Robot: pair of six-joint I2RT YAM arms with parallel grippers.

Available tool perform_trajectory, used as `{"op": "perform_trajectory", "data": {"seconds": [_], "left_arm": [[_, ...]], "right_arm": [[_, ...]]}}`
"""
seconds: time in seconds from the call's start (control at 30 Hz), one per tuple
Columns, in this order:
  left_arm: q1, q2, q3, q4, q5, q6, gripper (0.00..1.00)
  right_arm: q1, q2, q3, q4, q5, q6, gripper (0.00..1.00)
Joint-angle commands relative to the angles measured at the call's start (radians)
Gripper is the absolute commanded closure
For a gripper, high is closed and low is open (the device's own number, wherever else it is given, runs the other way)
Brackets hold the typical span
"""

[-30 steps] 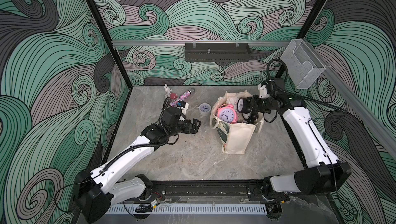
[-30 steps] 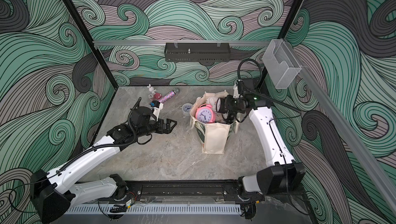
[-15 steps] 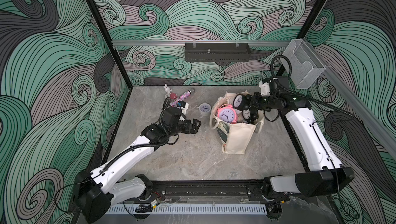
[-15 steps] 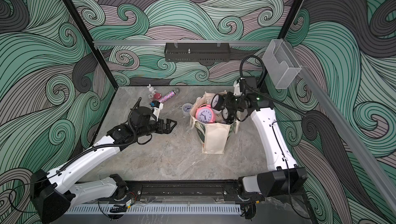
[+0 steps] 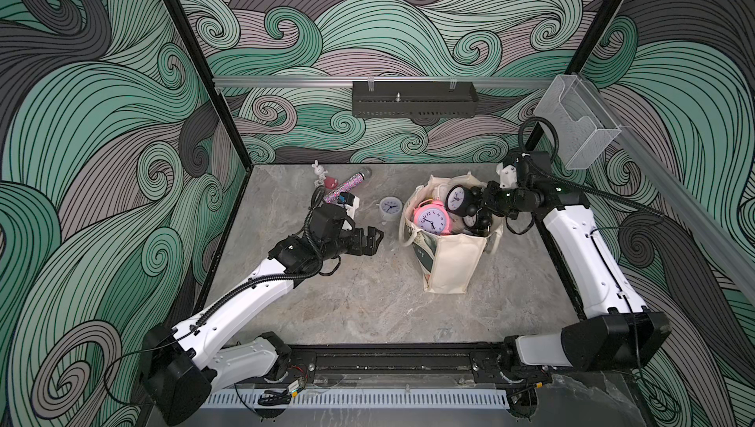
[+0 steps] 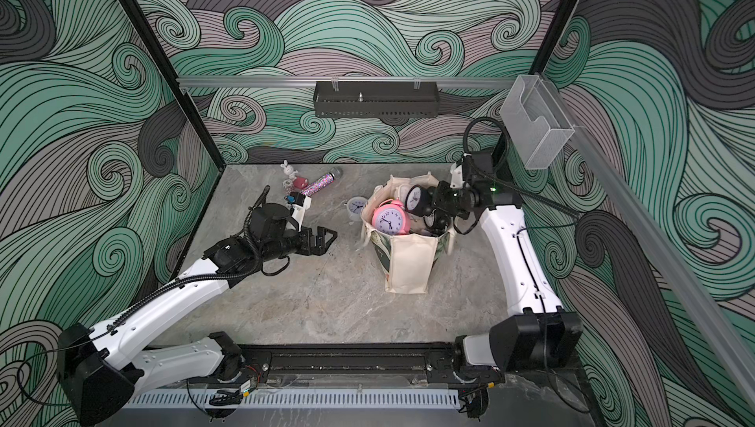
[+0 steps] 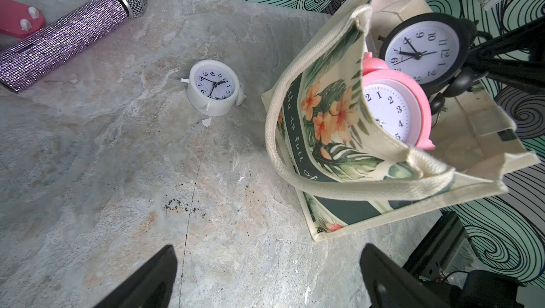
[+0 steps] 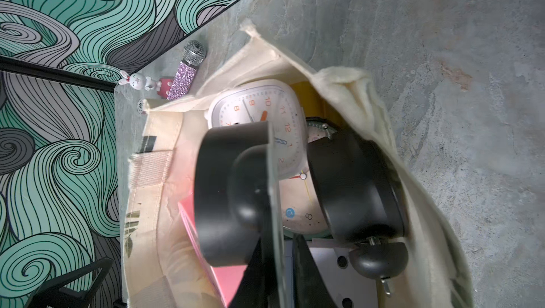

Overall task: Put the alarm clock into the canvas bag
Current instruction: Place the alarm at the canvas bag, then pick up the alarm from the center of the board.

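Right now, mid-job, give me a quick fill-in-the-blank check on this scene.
The white clock lies on the ___ beside the canvas bag.
The pink clock sits inside the ___.
The left claw is ___ and holds nothing.
The glitter microphone lying near the back wall is ___.
Missing words: table; bag; open; purple.

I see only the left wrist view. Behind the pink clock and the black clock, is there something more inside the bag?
Observer: Yes. The right wrist view shows a white square clock with orange numerals deeper in the canvas bag.
Operator: What is beyond the red thing near the microphone?
Observer: A small white rabbit figurine, beside it near the back wall.
Operator: Anything black down there too?
Observer: Yes, a second black clock next to the square one.
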Motion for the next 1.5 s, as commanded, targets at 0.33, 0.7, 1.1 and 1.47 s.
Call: {"op": "perform_trajectory", "data": {"seconds": [0.33, 0.7, 1.1, 1.47], "left_arm": [[0.009, 0.085, 0.084, -0.063, -0.068, -0.002, 0.01], [0.044, 0.202, 0.156, -0.105, -0.003, -0.023, 0.01], [0.130, 0.590, 0.446, -0.221, 0.058, 0.067, 0.01], [0.188, 0.970, 0.799, -0.339, 0.136, 0.638, 0.01]], "right_arm": [[0.024, -0.066, 0.067, -0.093, 0.169, -0.076, 0.22], [0.062, -0.055, 0.099, -0.082, 0.158, -0.094, 0.12], [0.177, -0.115, 0.063, -0.065, 0.124, -0.107, 0.00], [0.193, -0.145, 0.026, -0.084, 0.078, -0.140, 0.00]]}}
